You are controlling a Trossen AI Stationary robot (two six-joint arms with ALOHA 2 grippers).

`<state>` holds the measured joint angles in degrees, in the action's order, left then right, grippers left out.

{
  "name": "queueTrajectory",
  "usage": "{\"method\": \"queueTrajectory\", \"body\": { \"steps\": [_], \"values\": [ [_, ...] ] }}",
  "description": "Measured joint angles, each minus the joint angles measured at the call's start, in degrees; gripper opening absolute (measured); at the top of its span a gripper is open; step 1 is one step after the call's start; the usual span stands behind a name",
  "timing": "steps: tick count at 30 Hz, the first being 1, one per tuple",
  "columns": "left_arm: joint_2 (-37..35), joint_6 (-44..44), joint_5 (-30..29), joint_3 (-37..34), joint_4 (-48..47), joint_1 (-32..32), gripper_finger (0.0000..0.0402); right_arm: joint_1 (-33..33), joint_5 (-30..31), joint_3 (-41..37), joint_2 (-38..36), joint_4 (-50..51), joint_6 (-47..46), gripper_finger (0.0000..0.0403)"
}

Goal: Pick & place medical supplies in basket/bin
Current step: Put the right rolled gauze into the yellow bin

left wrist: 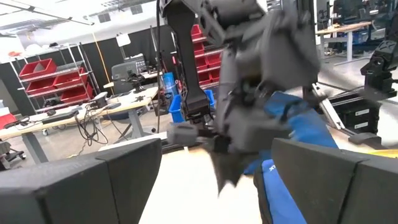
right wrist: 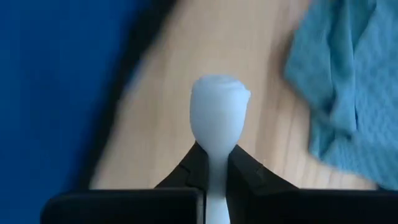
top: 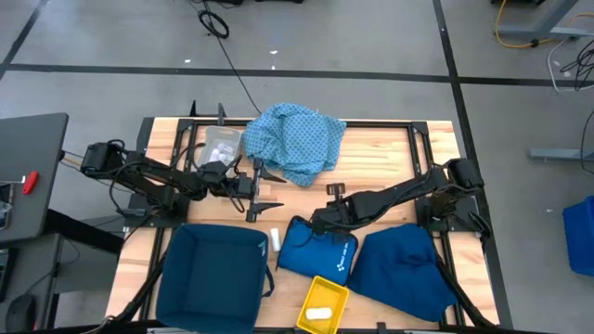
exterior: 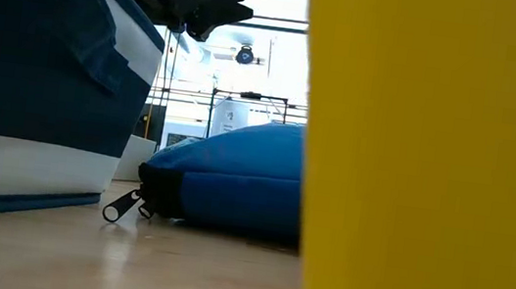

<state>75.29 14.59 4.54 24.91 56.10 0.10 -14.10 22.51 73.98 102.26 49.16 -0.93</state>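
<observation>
Clearly, the right gripper [right wrist: 216,171] is clamped on a small white roll [right wrist: 219,115], which sticks out past its fingertips; the fingers pinch its thin lower end. From above, this gripper [top: 320,221] hangs over the table's middle, at the far edge of the bright blue zip pouch [top: 317,252]. The light-blue dotted cloth [top: 295,139] lies bunched at the table's far edge, just beyond. Another white roll [top: 275,239] lies between the pouch and the dark blue bin [top: 212,276]. One white packet [top: 320,313] sits in the yellow tray [top: 322,294] at the near edge. The left gripper [top: 255,186] waits beside the cloth, fingers [left wrist: 106,180] spread apart.
</observation>
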Motion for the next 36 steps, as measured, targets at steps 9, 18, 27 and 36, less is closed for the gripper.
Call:
{"method": "queueTrajectory", "body": {
  "steps": [9, 18, 27, 36],
  "values": [
    [0.00, -0.15, 0.31, -0.02, 0.08, 0.00, 0.0308, -2.83, -12.58, -2.22, -5.32, -23.79, 4.60, 0.0024],
    [0.00, -0.31, 0.63, -0.04, 0.32, 0.00, 0.0308, -3.47, -17.04, -13.19, -8.18, -49.88, 6.31, 0.0024],
    [0.00, -0.39, 0.66, -0.04, 0.20, 0.00, 0.0308, -3.03, -24.35, -28.30, -8.20, -85.37, 5.42, 0.0024],
    [0.00, -0.47, 0.67, -0.04, 0.07, 0.00, 0.0308, -3.31, -40.47, -35.90, -8.20, -103.83, -4.72, 0.0024]
  ]
}}
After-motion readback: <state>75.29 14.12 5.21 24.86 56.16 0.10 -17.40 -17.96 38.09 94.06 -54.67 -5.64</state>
